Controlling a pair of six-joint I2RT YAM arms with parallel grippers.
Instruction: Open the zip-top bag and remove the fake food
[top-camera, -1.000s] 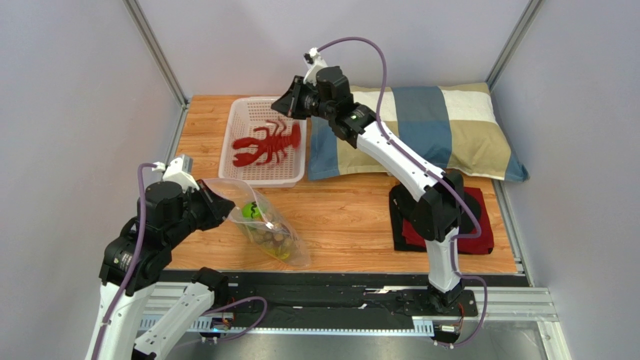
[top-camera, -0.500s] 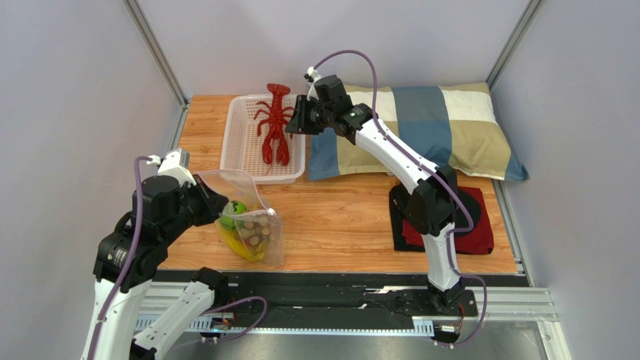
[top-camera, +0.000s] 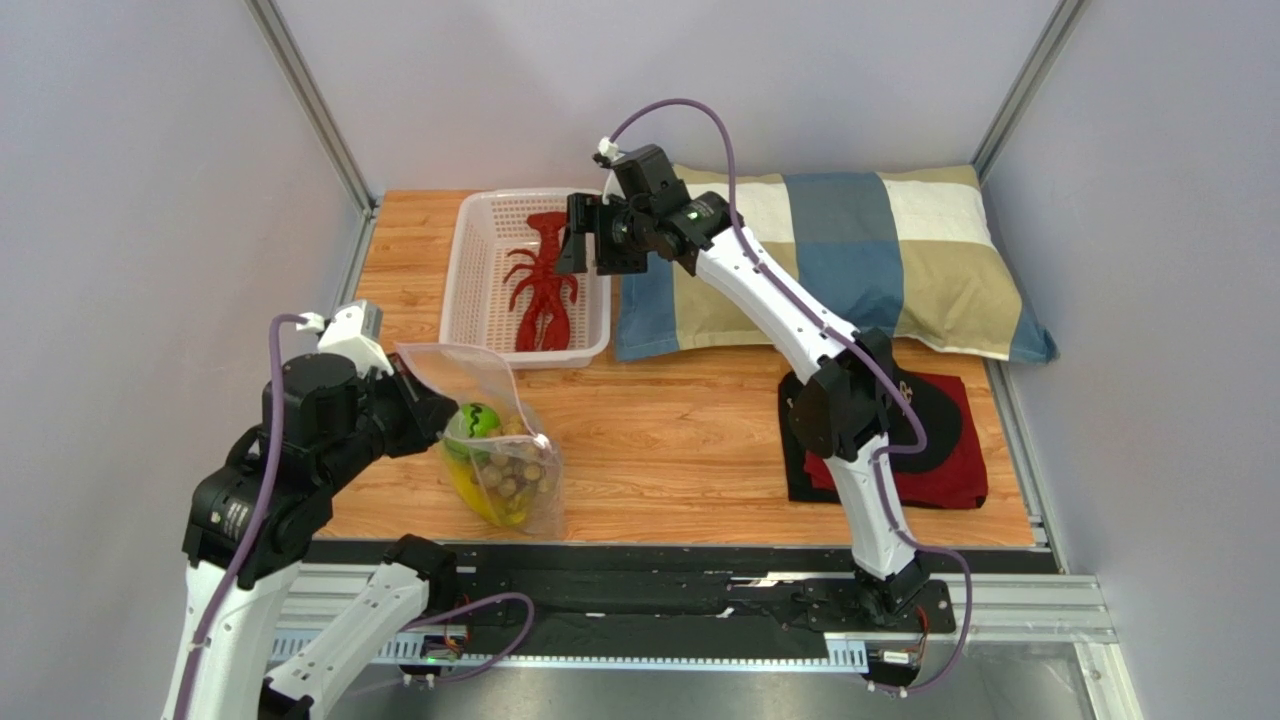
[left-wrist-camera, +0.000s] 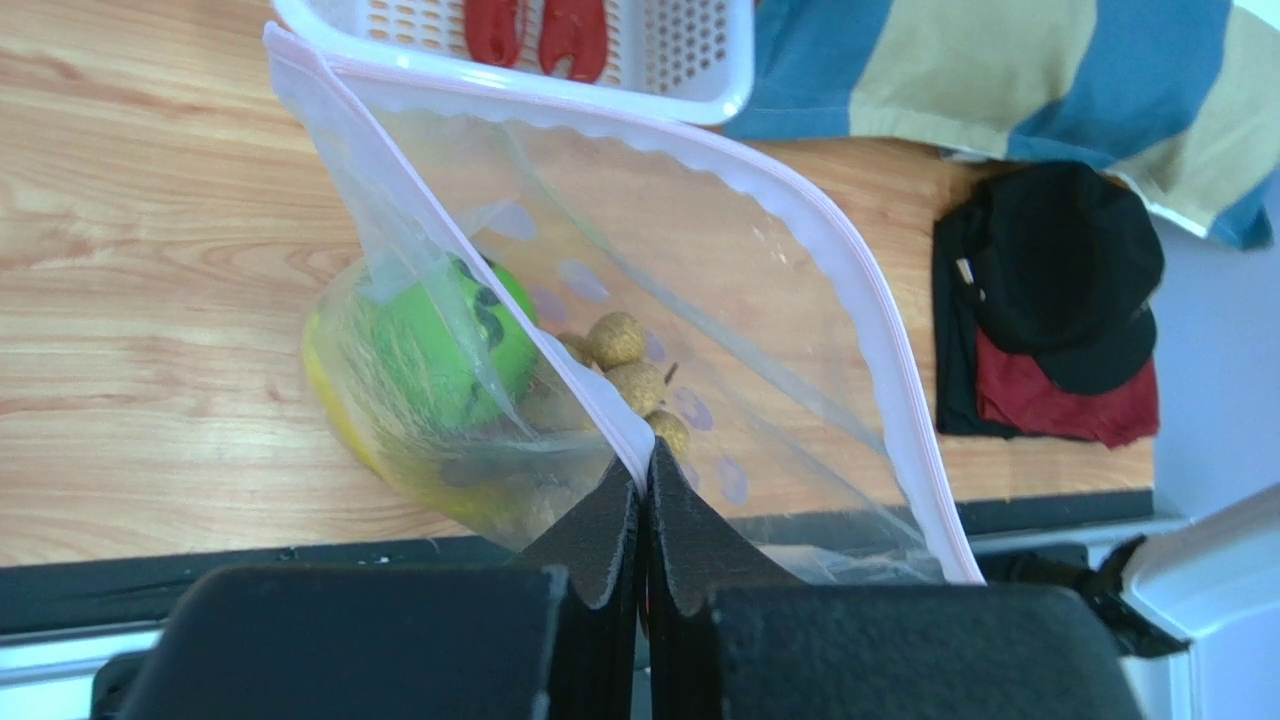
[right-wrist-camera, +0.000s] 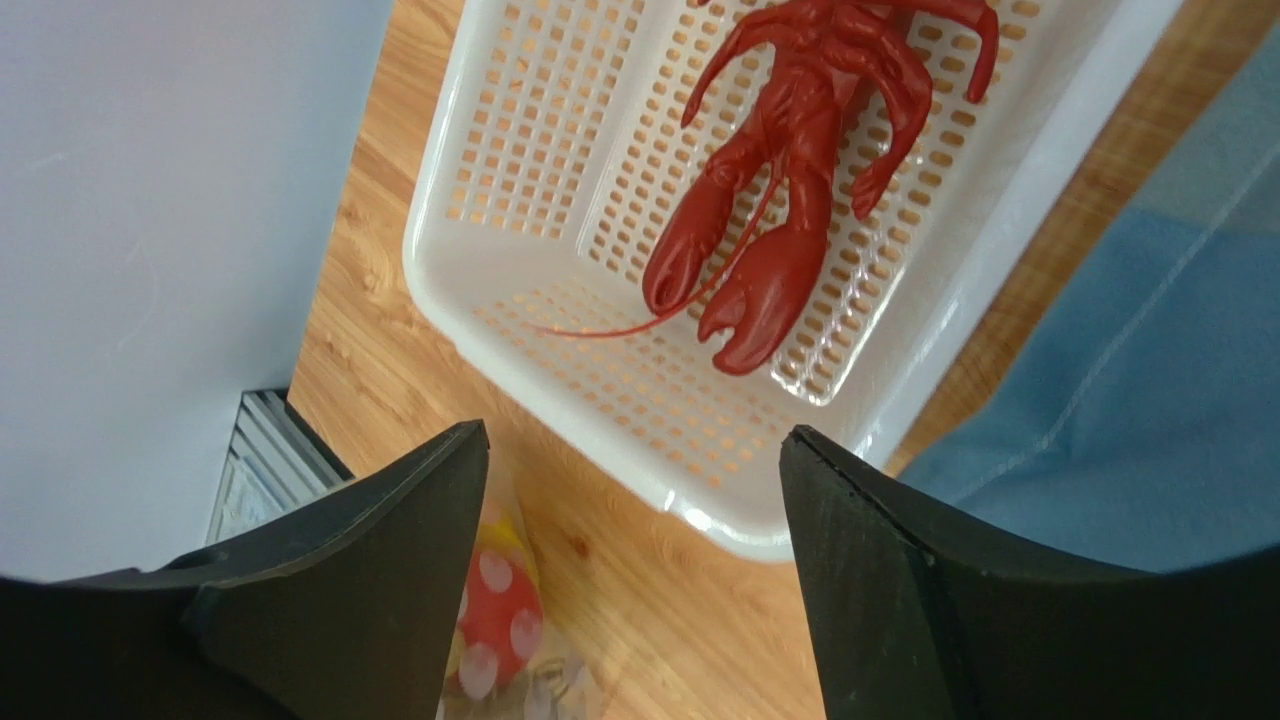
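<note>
Tabletop (top-camera: 706, 420): wooden; carries everything listed below.
Pillow (top-camera: 887, 255): striped blue, tan and cream, along the far right side; its left end lies just beside the basket.
Basket (top-camera: 484, 285): white mesh plastic, at the far left of the tabletop, holding one item.
Zip-top bag (top-camera: 466, 375): clear plastic with pale dots, at the near left of the tabletop, just in front of the basket. The mouth is open, and the pinkish zip strip (left-wrist-camera: 842, 255) forms a wide loop. The weighted end sits low by the front edge.
Red cloth (top-camera: 969, 465): near right, with a black piece (left-wrist-camera: 1059, 255) lying on it.
Lobster (top-camera: 538, 285): red toy lying flat in the basket, pincers toward the near wall, not touching either claw.
Banana bunch (top-camera: 489, 503): yellow, inside the bag, at the bottom.
Green ball (top-camera: 476, 423): inside the bag, against the banana bunch.
Grape cluster (top-camera: 519, 477): brownish, inside the bag, beside the green ball.
Red round piece (right-wrist-camera: 493, 608): seen through the dotted plastic in the right wrist view.
Left claw (left-wrist-camera: 643, 473): pressed together on one wall of the zip-top bag at the mouth, holding that edge up.
Right claw (right-wrist-camera: 628, 443): spread wide, holding nothing, above the basket.
</note>
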